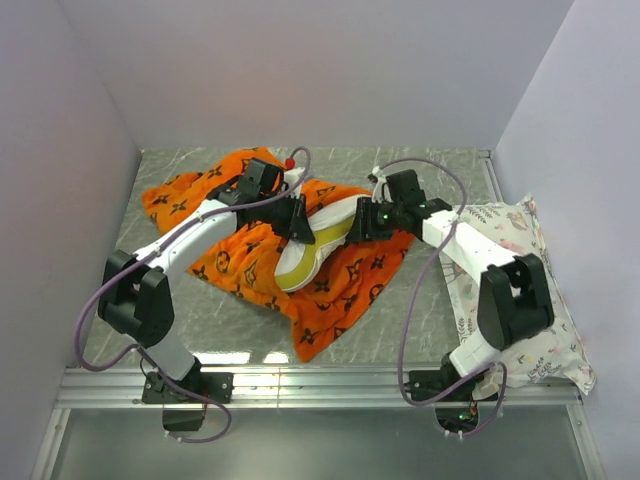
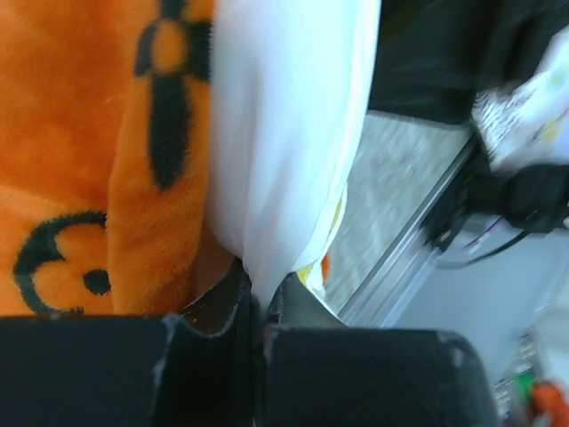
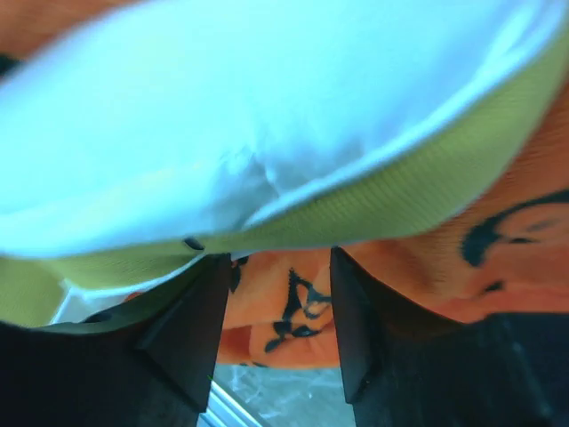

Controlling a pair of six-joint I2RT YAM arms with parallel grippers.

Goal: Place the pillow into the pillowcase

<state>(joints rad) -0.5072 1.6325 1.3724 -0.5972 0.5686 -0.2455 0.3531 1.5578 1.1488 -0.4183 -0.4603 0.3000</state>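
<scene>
Left hand: jaws are being pressed tight together, and a fold of the pillow's white cloth is being pinched between them. In the left wrist view the orange pillowcase is being pushed up just beside that fold on the left; whether it is also caught cannot be told.

Right hand: jaws are being held partly apart with nothing gripped. The pillow's yellow band is being met just above the fingertips, and the pillowcase is being seen through the gap.

Pillow: at the centre of the top view, lying over the pillowcase and between the two hands. Its long axis is running from lower left to upper right, with the yellow band turned toward the lower right.

Pillowcase: being spread rumpled on the counter from upper left to lower centre.

Surroundings: a white printed pillow is being partly covered by the right arm at the right edge, near the pillowcase.
</scene>
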